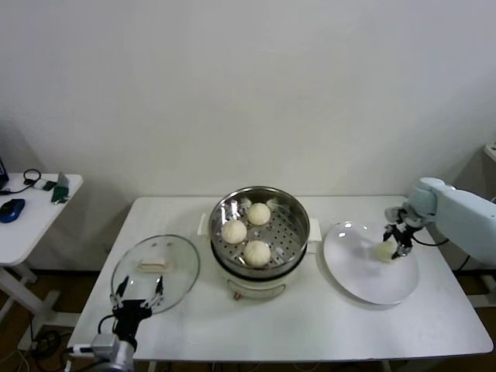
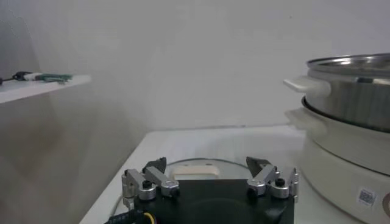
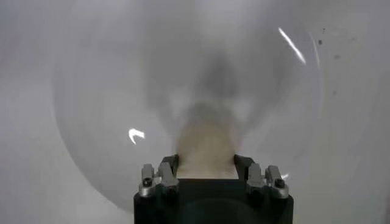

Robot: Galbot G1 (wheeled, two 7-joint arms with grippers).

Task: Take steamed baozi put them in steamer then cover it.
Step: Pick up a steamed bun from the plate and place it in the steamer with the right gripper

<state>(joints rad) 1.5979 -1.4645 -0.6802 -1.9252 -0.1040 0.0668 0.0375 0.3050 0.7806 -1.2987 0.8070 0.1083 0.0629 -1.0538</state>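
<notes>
- Plain white wall behind; you work on a white table (image 1: 310, 325), with a small side table (image 1: 31, 213) off to your left.
- Nearest you, the left hand (image 1: 138, 294) hangs at the table's front edge, jaws spread wide and holding nothing, parked just short of the cover (image 1: 155, 265), probably waiting for the lid step.
- The cover lies flat on the table left of the steamer (image 1: 260, 229), handle up, so it's easy to grab from above.
- Three steamed baozi (image 1: 256, 252) already sit on the steamer's perforated floor, clustered with room left for one more.
- Right of it, the white plate (image 1: 370, 267) holds the last baozi (image 1: 385, 249).
- The right hand (image 1: 398, 242) is down over the plate, fingers closed on that baozi's sides, ready to lift.
</notes>
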